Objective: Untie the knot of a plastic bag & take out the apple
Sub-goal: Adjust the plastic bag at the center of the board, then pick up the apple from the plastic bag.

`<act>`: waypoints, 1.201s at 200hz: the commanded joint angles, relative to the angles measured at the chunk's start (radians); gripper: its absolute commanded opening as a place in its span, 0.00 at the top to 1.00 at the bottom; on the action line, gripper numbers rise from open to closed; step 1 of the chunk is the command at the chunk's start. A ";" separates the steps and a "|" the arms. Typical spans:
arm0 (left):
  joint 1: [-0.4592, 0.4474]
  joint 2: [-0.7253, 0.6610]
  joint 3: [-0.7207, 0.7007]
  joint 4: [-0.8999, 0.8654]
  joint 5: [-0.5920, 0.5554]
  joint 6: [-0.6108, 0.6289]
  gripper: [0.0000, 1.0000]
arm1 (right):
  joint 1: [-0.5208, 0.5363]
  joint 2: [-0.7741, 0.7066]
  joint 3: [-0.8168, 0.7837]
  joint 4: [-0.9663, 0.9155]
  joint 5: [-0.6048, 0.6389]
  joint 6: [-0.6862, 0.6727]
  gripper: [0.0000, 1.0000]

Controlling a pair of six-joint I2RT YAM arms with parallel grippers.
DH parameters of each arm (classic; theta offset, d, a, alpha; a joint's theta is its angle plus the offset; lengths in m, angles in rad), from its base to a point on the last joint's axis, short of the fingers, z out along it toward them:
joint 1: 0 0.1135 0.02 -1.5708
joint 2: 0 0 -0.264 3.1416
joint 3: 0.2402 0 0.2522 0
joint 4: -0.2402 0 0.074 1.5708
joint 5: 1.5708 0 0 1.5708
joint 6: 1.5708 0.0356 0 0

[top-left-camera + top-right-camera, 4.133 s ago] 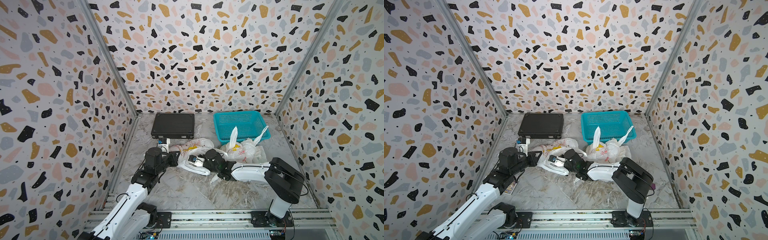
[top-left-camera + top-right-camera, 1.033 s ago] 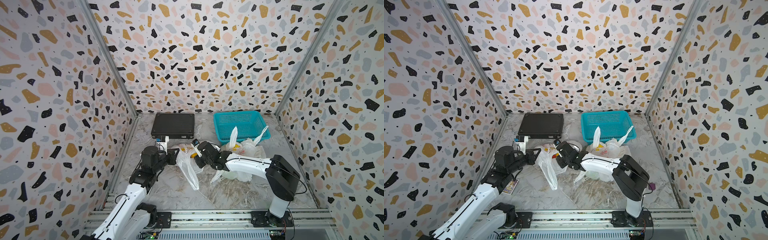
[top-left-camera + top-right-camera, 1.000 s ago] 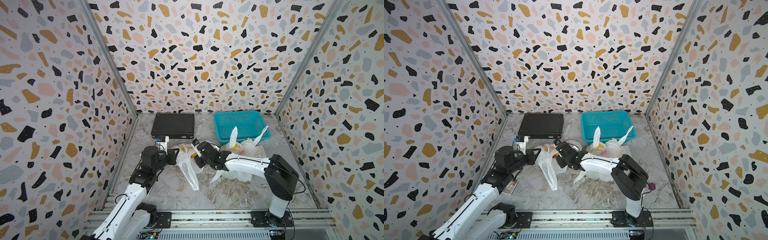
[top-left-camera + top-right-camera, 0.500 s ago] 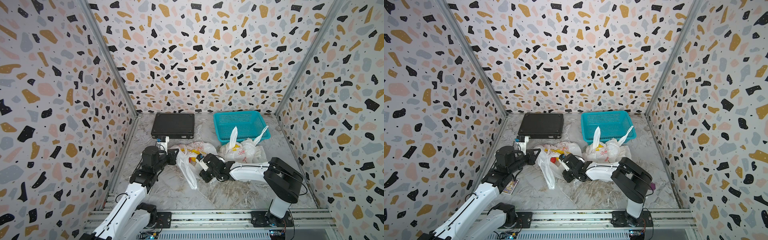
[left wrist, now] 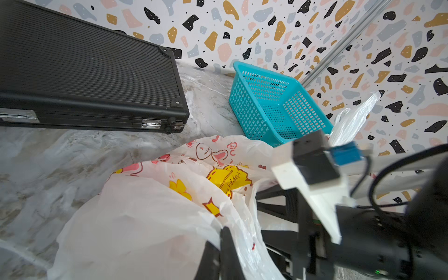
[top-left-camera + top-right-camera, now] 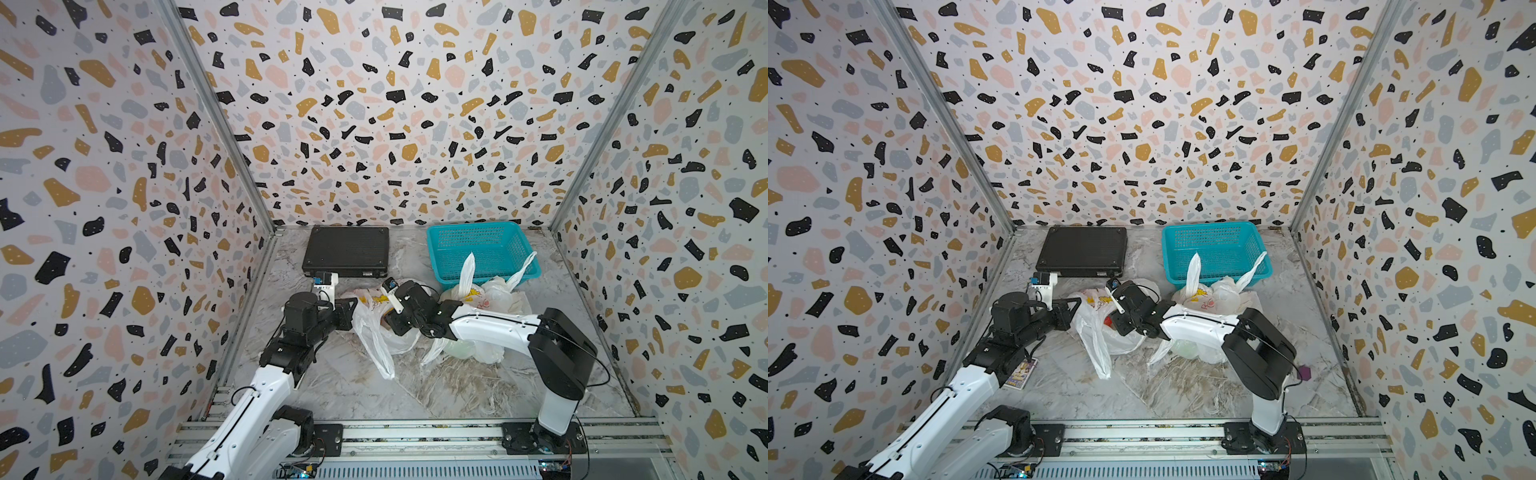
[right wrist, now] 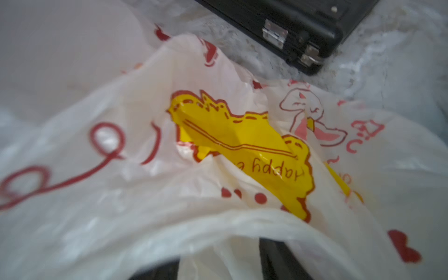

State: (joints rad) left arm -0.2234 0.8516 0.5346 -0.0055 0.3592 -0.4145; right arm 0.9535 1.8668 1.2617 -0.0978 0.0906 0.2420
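Workspace closed by three terrazzo-patterned walls (image 6: 395,124) and a front rail (image 6: 415,434), with a marble-look table (image 6: 457,386) as floor. One black case (image 6: 345,251) and one teal basket (image 6: 490,245) stand along the back wall, apart from each other and each near its own side wall. Two bags lie mid-table. The plastic bag (image 6: 374,336) sits between the two arms, just in front of the case, its mouth spread and one loose strip trailing toward the rail. The second bag (image 6: 490,299) lies against the basket's front edge, two handles upright, partly under the right arm. The left gripper (image 6: 352,309) is closed, pinching the left rim of the plastic bag. The right gripper (image 6: 395,326) is at the bag's mouth; the right wrist view shows its fingers (image 7: 278,257) standing apart under draped film, with nothing seen clamped. What appears to be the apple (image 6: 1108,321) shows only as a small red patch just beside that gripper. Open marble runs from the bags to the rail, with one card (image 6: 1020,371) beside the left arm and one small purple object (image 6: 1305,372) beside the right arm.
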 commanded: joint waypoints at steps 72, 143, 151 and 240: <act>0.008 0.026 0.002 0.053 0.030 0.011 1.00 | -0.009 0.152 0.223 -0.035 0.286 0.103 0.13; 0.010 0.023 0.001 0.052 0.029 0.012 1.00 | -0.038 0.344 0.371 -0.098 0.201 0.152 0.22; 0.012 0.024 0.000 0.050 0.026 0.014 1.00 | -0.038 0.346 0.375 -0.103 0.190 0.149 0.31; 0.028 0.005 -0.002 0.037 -0.040 0.043 1.00 | -0.018 -0.158 -0.083 0.176 0.027 0.065 0.87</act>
State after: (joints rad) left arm -0.2043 0.8722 0.5346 0.0010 0.3382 -0.3939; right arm 0.9253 1.9049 1.2667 -0.0467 0.2001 0.3553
